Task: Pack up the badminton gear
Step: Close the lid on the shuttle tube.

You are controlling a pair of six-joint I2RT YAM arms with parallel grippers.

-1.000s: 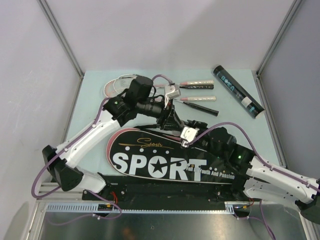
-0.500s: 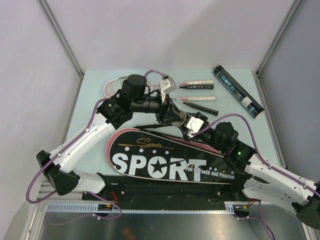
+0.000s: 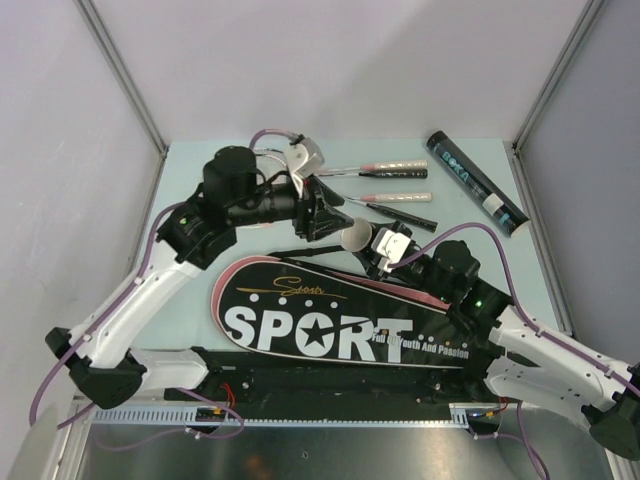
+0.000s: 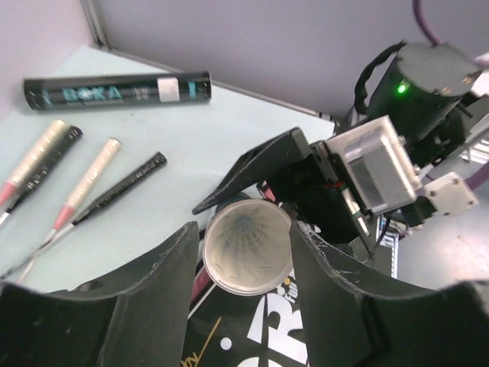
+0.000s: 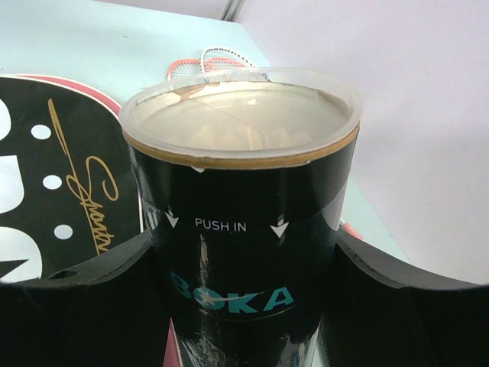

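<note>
Right wrist view: right hand (image 5: 244,264) clamps the tube (image 5: 244,191) sideways.

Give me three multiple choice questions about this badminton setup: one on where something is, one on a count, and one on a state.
1. Where does the loose tube lie?
A. Flat at the far right of the table, beyond the handles
B. Standing upright at the near edge
C. Inside a box

2. How many racket handles lie side by side?
A. One
B. Four
C. Six

3. What is the right pincer doing?
A. Open with nothing in it
B. Shut on a shuttlecock
C. Shut on a capped tube

Answers:
1 A: the top view shows it lying flat at the far right.
2 B: the left wrist view shows four grips next to each other, two pale and two black.
3 C: the right wrist view shows a finger on either side of the tube.
</note>
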